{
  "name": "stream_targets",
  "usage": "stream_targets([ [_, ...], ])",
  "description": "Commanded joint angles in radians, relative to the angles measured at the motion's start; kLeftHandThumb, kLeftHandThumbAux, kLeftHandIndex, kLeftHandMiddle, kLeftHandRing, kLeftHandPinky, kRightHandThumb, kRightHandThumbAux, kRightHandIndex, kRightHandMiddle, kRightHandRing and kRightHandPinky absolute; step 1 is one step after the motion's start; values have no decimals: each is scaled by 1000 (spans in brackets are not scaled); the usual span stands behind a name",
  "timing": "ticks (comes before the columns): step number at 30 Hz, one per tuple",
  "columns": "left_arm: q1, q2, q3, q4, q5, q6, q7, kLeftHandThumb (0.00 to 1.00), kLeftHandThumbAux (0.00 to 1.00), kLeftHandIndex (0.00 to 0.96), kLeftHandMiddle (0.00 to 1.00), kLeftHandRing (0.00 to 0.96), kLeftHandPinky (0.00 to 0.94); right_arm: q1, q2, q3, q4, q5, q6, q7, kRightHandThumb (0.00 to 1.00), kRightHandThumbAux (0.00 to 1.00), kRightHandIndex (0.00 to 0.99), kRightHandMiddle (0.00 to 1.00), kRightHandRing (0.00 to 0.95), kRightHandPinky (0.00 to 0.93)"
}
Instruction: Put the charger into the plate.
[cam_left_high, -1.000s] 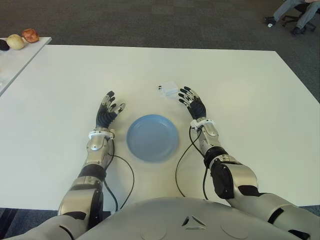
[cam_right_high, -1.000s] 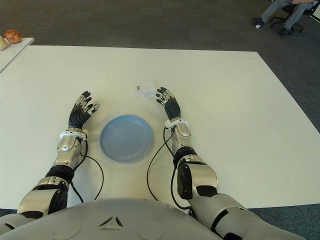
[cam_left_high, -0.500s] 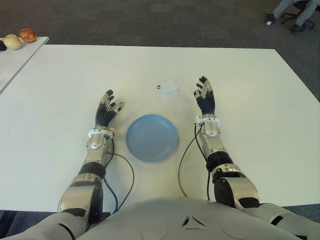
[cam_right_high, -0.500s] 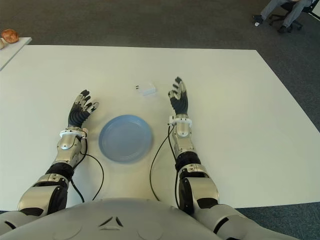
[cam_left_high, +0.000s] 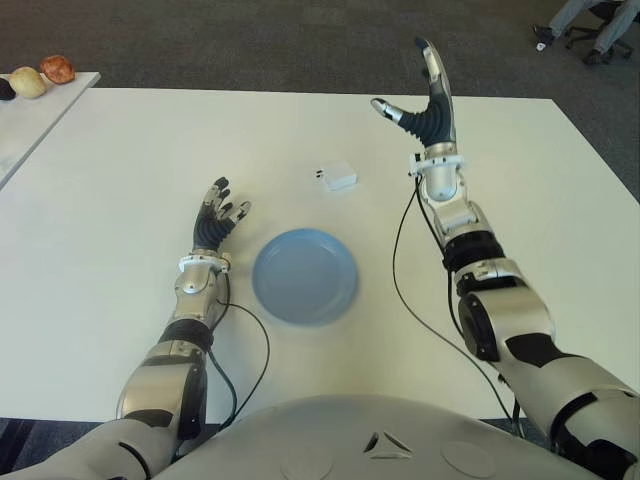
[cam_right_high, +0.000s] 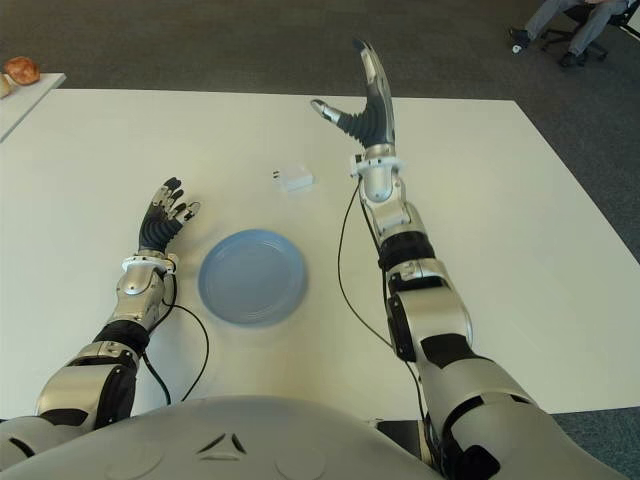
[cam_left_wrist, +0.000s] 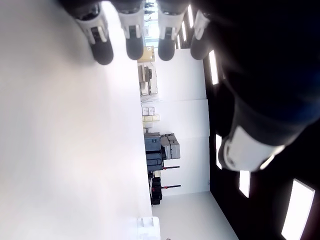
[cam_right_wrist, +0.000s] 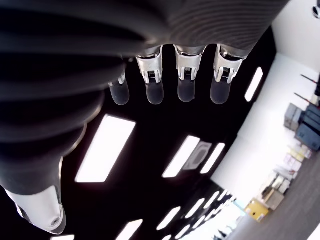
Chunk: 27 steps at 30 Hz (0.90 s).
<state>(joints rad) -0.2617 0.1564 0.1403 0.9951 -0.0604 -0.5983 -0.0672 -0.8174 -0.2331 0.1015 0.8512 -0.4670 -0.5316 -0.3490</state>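
Note:
A small white charger (cam_left_high: 337, 177) lies on the white table (cam_left_high: 120, 160), just beyond the blue plate (cam_left_high: 304, 274). My right hand (cam_left_high: 425, 85) is raised high in the air to the right of the charger, fingers straight and spread, thumb out, holding nothing. Its wrist view shows the extended fingers (cam_right_wrist: 186, 75) against a ceiling with lights. My left hand (cam_left_high: 218, 214) shows left of the plate, palm facing inward, fingers spread and empty. The plate holds nothing.
A second table (cam_left_high: 30, 115) at the far left carries a few round fruit-like items (cam_left_high: 31, 82). Black cables (cam_left_high: 400, 290) trail from both wrists across the table. A seated person's legs (cam_left_high: 590, 20) and a chair show at the far right on the carpet.
My right hand has swung up, from beside the charger to high above the table. The charger, plate and left hand stayed put.

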Motion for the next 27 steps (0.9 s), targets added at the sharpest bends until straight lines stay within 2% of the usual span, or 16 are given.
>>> stream_targets([
  [1, 73, -34, -13, 88, 19, 66, 8, 0, 698, 1, 19, 17, 52, -75, -26, 121, 105, -121, 40, 14, 248, 664, 16, 10, 2, 26],
  [5, 72, -37, -14, 90, 23, 63, 15, 0, 694, 3, 17, 19, 51, -122, -49, 196, 165, -193, 45, -16, 214, 676, 14, 1, 0, 8],
  [8, 70, -39, -16, 89, 26, 64, 18, 0, 687, 1, 15, 18, 47, -171, -77, 293, 244, -288, 39, -38, 173, 688, 8, 0, 0, 2],
  [13, 73, -45, -16, 80, 25, 60, 12, 0, 690, 0, 11, 12, 41, -224, -94, 419, 353, -399, 32, -80, 82, 714, 1, 0, 0, 0],
  [21, 77, -50, -16, 72, 22, 58, 9, 0, 698, 0, 7, 8, 35, -256, -84, 518, 435, -455, 40, -81, 14, 709, 0, 0, 0, 0],
  [27, 77, -50, -19, 63, 26, 69, 15, 0, 699, 0, 8, 10, 37, -234, -42, 570, 488, -466, 92, 30, 1, 637, 0, 0, 0, 0],
])
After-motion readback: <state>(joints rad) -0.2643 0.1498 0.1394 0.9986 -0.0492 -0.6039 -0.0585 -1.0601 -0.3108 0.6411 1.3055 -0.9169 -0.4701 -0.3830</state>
